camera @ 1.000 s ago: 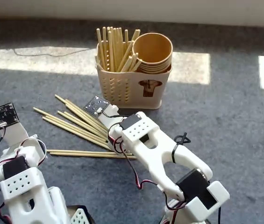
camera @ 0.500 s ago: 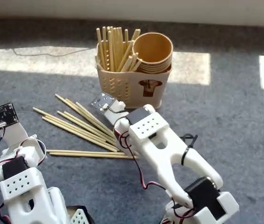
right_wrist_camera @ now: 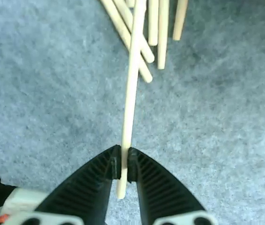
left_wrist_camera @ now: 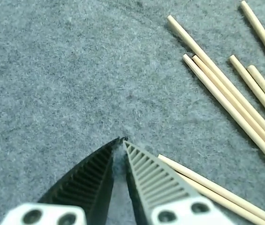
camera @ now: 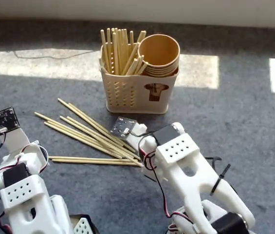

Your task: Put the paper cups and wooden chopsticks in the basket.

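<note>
Grey carpet (camera: 234,122) bears the basket (camera: 137,92) and loose chopsticks (camera: 98,137).

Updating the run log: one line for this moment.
right gripper: shut on chopstick | left gripper: shut, empty | basket: paper cups, chopsticks inside
</note>
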{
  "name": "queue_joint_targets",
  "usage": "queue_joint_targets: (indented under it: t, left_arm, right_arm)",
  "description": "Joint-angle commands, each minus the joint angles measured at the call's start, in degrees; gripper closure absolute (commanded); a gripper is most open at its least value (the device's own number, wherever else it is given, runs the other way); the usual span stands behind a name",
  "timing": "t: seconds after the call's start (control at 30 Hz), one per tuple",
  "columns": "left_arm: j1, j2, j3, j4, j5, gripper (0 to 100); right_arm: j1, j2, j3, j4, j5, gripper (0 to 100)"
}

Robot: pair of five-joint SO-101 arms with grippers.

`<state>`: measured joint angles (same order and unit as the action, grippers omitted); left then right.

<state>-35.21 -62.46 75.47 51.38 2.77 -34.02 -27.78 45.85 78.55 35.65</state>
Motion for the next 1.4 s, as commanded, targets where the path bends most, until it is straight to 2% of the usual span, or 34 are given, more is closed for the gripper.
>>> queue_joint_targets:
  t: [0.0, 0.1, 0.2, 0.33, 0.5, 0.67, 0.93, 1.07, 1.37]
  left_arm:
    - [-0.40, -1.27, -0.22, -1.14, -0.35, 100]
    - [-0.40, -1.27, -0.22, -1.14, -0.35, 100]
    - [-0.40, -1.27, -0.22, -1.14, -0.35, 100]
    - [-0.40, -1.27, 0.13, -1.23, -0.35, 100]
    - [-0.40, -1.27, 0.04, -1.23, -0.35, 100]
    - [-0.40, -1.27, 0.04, -1.23, -0.35, 100]
    - [-0.40, -1.27, 0.04, -1.23, -0.35, 100]
    - [-0.40, -1.27, 0.04, -1.23, -0.35, 100]
    - [-0.40, -1.27, 0.04, -1.23, -0.35, 100]
  right_arm:
    - [3.56, -6.55, 4.35, 0.40, 3.69, 99.1]
    - [5.23, -9.89, 6.29, 0.40, 4.92, 98.5]
    - [5.32, -13.23, 6.46, 0.84, 4.48, 91.6]
    - [5.23, -18.24, 6.37, 0.84, -0.53, 83.6]
    - [-1.54, -20.53, 6.29, 0.22, -1.93, 83.4]
    - [-8.66, -20.53, 6.29, -7.08, -7.47, 83.5]
    - [-10.68, -20.35, 6.29, -17.36, -7.74, 83.6]
    - [-10.77, -15.87, 5.49, -20.00, -7.74, 83.6]
    - [-10.77, 6.90, -6.73, -21.05, -7.82, 83.6]
